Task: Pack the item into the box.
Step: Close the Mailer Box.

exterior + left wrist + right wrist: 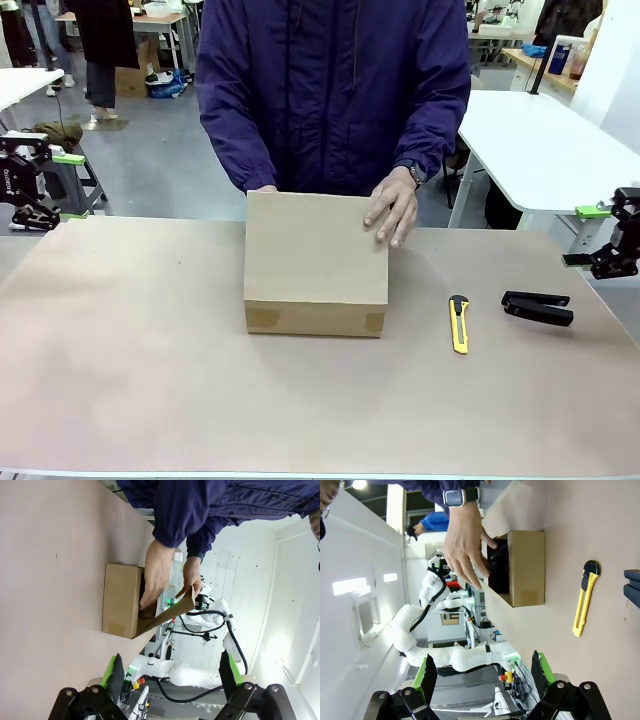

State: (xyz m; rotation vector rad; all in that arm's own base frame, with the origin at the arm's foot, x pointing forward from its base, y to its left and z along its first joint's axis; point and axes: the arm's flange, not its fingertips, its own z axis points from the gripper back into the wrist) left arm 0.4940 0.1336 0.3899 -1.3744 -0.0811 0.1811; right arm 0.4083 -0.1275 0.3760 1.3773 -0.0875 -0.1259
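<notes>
Cardboard, brown and shallow, forms the rectangular box (315,262) at the desk (150,380) centre; in the front view its flap lid looks nearly down, while the wrist views show it propped ajar. One hand (394,208) of the person in a purple jacket rests on the lid at two o'clock; the other hand (156,575) reaches inside, where something dark (498,562) shows, too hidden to identify. At three o'clock lie a yellow utility knife (459,323) and a black stapler (538,307). Left pincer (170,672) and right pincer (482,672) stand wide, empty, at nine and three o'clock edges.
</notes>
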